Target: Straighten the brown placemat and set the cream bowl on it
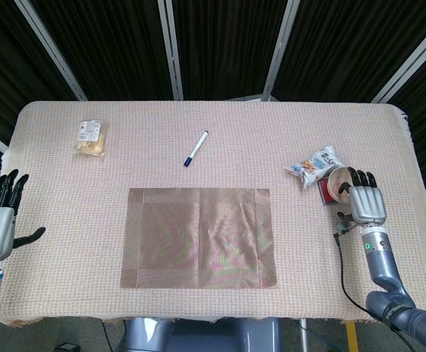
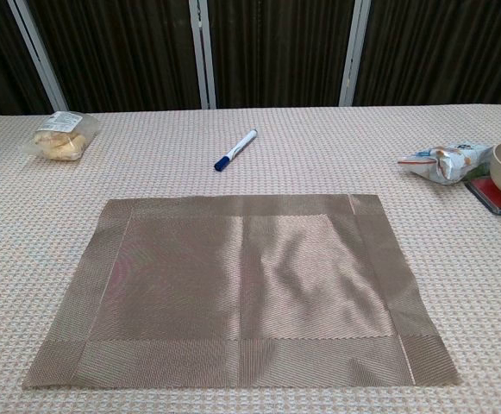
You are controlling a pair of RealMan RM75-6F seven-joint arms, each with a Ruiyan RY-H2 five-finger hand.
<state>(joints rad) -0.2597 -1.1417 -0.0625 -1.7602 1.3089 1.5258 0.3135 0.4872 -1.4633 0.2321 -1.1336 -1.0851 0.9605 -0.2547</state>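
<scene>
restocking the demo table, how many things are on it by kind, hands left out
placemats: 1, brown placemat
bowls: 1, cream bowl
pens: 1, blue-capped pen
snack packets: 2, bread packet, crinkled snack bag
flat red items: 1, red square under the bowl
total: 6

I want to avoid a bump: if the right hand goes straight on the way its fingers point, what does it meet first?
Probably the cream bowl: the right hand points away from the robot, fingers already over the bowl's rim. Whether they touch it is unclear from above.
</scene>
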